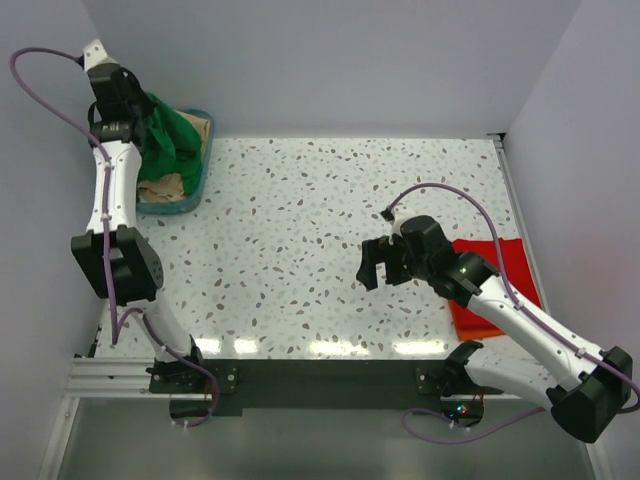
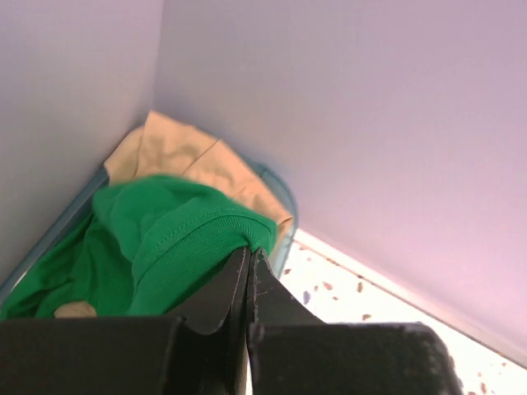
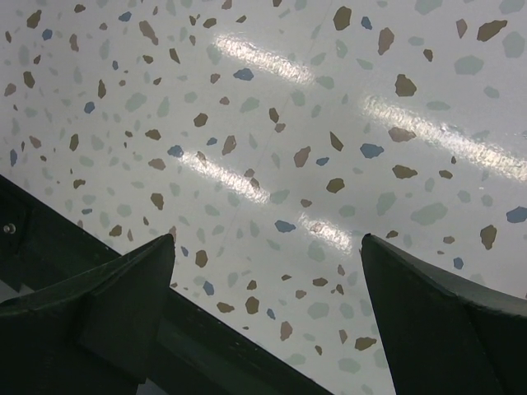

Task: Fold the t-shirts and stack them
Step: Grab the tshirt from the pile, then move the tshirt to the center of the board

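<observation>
Your left gripper (image 2: 249, 262): fingers pinching a fold of the green t-shirt (image 2: 156, 239) at the teal basket (image 1: 203, 160), far-left corner. Your right gripper (image 3: 268, 251): fingers spread over the table (image 1: 300, 230); red-orange t-shirt (image 1: 497, 262) lies flat near it, right edge.

Green t-shirt (image 1: 172, 140) bunches at the left jaws, above the teal basket (image 1: 168, 209); red t-shirt (image 1: 463, 322) lies right of the spread right jaws (on the counter (image 1: 300, 220)).
</observation>
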Motion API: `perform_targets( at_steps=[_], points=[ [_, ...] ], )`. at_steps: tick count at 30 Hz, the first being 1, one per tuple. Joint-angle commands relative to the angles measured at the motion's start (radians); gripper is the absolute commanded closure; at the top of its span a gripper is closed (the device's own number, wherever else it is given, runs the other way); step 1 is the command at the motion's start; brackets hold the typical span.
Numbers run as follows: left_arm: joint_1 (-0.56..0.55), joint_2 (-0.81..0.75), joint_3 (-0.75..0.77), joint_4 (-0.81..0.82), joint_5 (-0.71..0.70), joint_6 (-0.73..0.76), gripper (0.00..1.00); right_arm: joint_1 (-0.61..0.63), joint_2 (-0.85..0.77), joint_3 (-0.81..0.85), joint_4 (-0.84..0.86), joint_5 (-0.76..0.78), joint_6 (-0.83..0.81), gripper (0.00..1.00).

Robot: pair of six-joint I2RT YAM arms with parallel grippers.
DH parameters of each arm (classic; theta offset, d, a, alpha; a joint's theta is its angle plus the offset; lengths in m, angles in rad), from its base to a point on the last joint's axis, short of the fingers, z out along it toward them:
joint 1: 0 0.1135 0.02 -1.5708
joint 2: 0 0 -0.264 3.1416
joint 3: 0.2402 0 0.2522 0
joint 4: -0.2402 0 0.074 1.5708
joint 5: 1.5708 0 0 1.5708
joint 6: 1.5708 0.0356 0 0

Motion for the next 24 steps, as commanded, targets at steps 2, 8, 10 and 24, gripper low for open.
perform_targets(
  at_steps=[2, 8, 10, 24],
  points=[
    [-0.025, -0.155, 0.054, 0.12, 0.105, 0.013, 1.0, -0.001, 0.009, 0.046, 0.048, 0.031, 0.004, 0.01],
    [-0.085, -0.267, 0.138, 0.159, 0.202, -0.01, 1.0, -0.001, 0.024, 0.079, 0.089, 0.035, 0.032, 0.01],
    [-0.113, -0.294, 0.183, 0.168, 0.225, -0.023, 1.0, -0.001, 0.032, 0.088, 0.096, 0.056, 0.039, 0.01],
    [-0.294, -0.375, 0.309, 0.219, 0.366, -0.173, 1.0, -0.001, -0.022, 0.111, 0.137, 0.091, 0.104, 0.01]
  ],
)
